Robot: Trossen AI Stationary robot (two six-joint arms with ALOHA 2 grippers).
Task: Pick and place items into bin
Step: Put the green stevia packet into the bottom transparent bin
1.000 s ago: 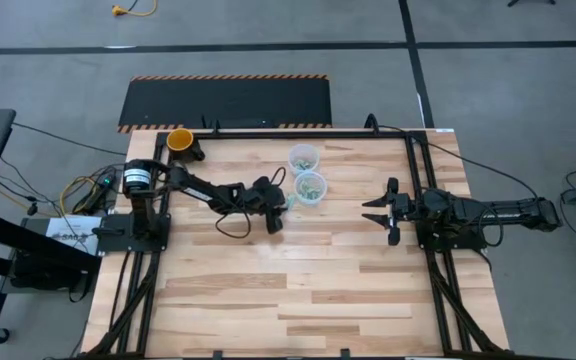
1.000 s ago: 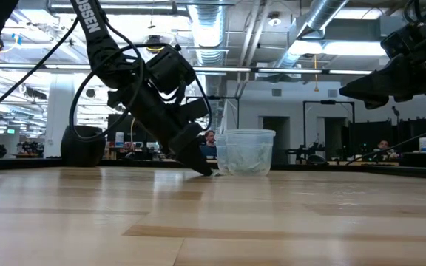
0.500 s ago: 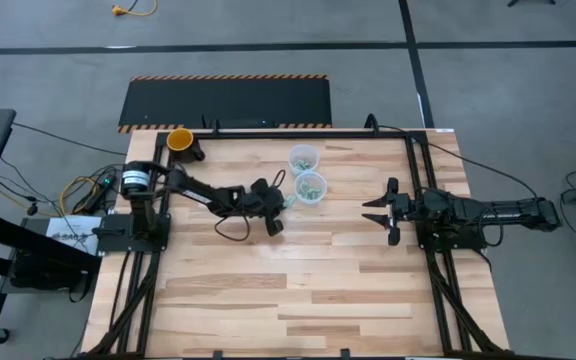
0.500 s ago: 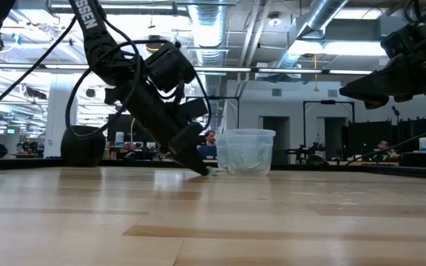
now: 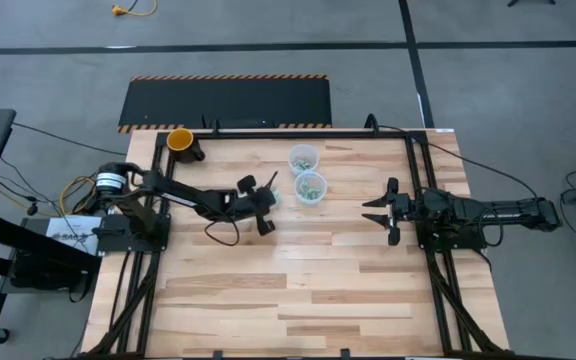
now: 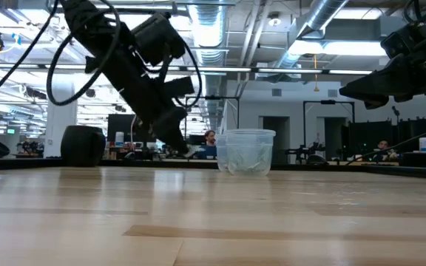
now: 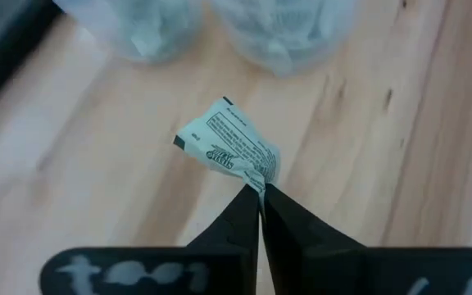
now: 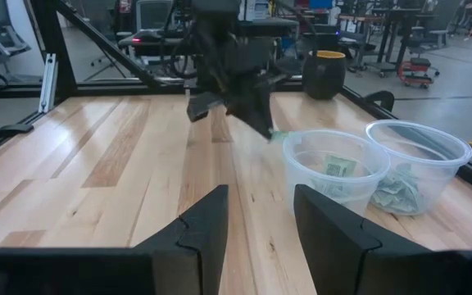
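Observation:
A small green-and-white packet (image 7: 229, 146) hangs clear of the table, with my left gripper (image 7: 259, 198) shut on it. In the high view the left gripper (image 5: 268, 200) is left of two clear plastic cups (image 5: 304, 157) (image 5: 311, 186), and each cup holds several packets. The low view shows it (image 6: 186, 151) raised above the tabletop, left of a cup (image 6: 246, 151). My right gripper (image 5: 380, 212) waits open at the table's right side, with nothing between its fingers (image 8: 206, 220). My left gripper pinches the packet by one crumpled corner (image 7: 256, 179) between its two fingertips. The fingers slant down from the table's left side. The rest of the packet sticks out beyond the tips, lifted clear of the wood.
A dark cup with a yellow inside (image 5: 180, 140) stands at the far left corner of the table. Black rails (image 5: 308, 132) frame the tabletop. Bare wood (image 5: 298, 290) fills the near half. In the right wrist view the two cups (image 8: 334, 172) (image 8: 416, 164) stand to the right of my left arm.
My left gripper has shut on the packet that lay on the table beside the nearer cup. It has then risen and drawn back toward the table's left edge, tipping less steeply. The packet has come up off the wood with it.

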